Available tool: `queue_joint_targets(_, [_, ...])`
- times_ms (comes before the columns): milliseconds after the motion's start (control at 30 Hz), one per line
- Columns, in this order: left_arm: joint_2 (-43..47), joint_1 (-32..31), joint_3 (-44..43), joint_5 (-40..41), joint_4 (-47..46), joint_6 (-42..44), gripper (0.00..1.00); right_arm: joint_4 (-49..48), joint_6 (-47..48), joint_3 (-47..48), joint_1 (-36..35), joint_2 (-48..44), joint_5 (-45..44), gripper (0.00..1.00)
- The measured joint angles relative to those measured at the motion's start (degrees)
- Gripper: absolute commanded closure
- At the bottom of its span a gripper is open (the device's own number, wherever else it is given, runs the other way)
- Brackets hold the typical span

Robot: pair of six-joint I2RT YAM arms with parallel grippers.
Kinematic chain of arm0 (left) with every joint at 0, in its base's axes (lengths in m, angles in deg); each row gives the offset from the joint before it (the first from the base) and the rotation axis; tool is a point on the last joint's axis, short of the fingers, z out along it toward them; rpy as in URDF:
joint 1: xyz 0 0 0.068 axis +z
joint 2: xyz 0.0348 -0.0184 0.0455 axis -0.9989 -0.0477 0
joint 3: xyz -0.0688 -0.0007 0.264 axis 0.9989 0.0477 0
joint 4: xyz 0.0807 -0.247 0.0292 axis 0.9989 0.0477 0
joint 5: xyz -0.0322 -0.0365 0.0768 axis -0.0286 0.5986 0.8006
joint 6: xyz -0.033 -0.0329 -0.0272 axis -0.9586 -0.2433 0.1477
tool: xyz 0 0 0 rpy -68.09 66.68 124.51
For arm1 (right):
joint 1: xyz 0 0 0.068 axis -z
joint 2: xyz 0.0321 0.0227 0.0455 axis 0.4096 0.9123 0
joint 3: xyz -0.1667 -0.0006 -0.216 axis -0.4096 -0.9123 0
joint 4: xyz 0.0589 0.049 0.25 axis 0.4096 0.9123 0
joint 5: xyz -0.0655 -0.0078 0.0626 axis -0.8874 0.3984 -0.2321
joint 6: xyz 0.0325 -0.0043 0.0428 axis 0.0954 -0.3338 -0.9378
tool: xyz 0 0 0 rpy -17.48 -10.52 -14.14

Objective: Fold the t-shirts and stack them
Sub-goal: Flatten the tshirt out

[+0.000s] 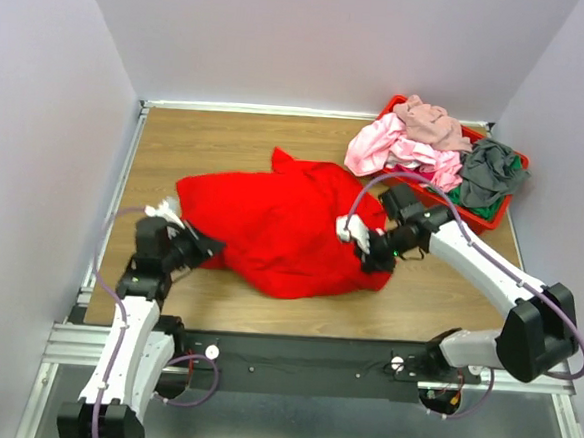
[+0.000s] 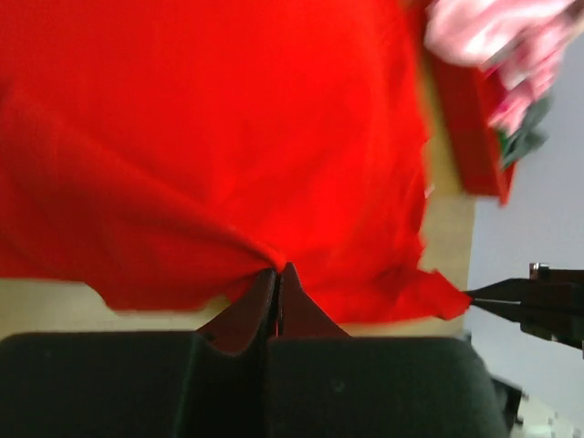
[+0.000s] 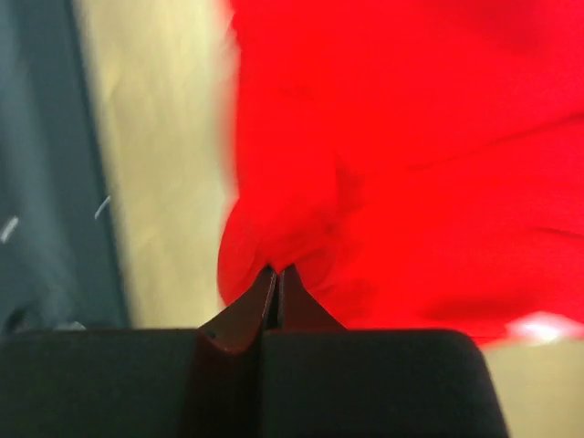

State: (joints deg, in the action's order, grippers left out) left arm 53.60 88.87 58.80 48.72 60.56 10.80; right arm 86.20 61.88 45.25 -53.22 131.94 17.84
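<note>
A bright red t-shirt (image 1: pixel 277 223) lies crumpled across the middle of the wooden table. My left gripper (image 1: pixel 192 240) is shut on its left edge; in the left wrist view the red t-shirt (image 2: pixel 210 146) bunches into the pinched jaws of the left gripper (image 2: pixel 276 270). At the shirt's right edge my right gripper (image 1: pixel 368 246) is shut on the cloth, and in the right wrist view folds of the red t-shirt (image 3: pixel 411 164) gather at the right gripper (image 3: pixel 276 270). More t-shirts, pink (image 1: pixel 392 146), mauve-beige (image 1: pixel 429 120) and grey (image 1: pixel 488 168), are heaped at the back right.
The heap rests in a red plastic tray (image 1: pixel 488 218) at the table's back right corner, also visible as a red tray (image 2: pixel 470 119) in the left wrist view. Lilac walls enclose the table on three sides. Bare wood (image 1: pixel 207 138) shows at the back left.
</note>
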Motion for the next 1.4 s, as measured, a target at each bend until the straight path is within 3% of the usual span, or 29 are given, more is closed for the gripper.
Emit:
queue_joint_targets(167, [-0.37,-3.10,10.25,-3.50,1.31,-2.64,1.00,3.32,3.50,-7.91,-0.04,-0.33,-2.32,1.00])
queue_joint_targets(500, [-3.17,-7.02,6.60,-5.25,3.54,-1.29,1.00,4.11,3.93,-9.73,-0.04,-2.47,-3.37,0.99])
queue_joint_targets(667, [-0.31,-8.28,6.05,-6.03,7.69,-0.61,1.00,4.92,4.07,-9.73,-0.04,-1.51,-3.17,0.88])
queue_joint_targets(867, [3.52,-9.90,2.45,-7.82,14.21,2.82,0.65,8.70,5.03,-8.55,-0.04,-0.39,-3.39,0.80])
queue_joint_targets(1133, [3.85,-9.99,-19.41,-3.41,19.10,11.47,0.58,9.70,4.26,-0.83,-0.04,-6.01,-2.05,0.68])
queue_joint_targets(1167, [4.09,-9.99,-20.44,-2.67,19.47,12.44,0.57,9.68,4.24,-0.66,-0.04,-6.10,-1.95,0.59])
queue_joint_targets(1233, [4.33,-9.99,-20.59,-1.36,20.61,13.57,0.55,9.81,4.09,-0.70,-0.04,-5.75,-1.99,0.51])
queue_joint_targets(1367, [5.46,-9.99,-19.89,1.86,23.58,14.67,0.51,9.18,2.14,-0.85,0.04,-5.49,-2.64,0.40])
queue_joint_targets(1400, [6.10,-9.99,-19.76,3.26,23.65,14.67,0.46,8.63,1.25,-0.85,0.20,-5.49,-2.82,0.40])
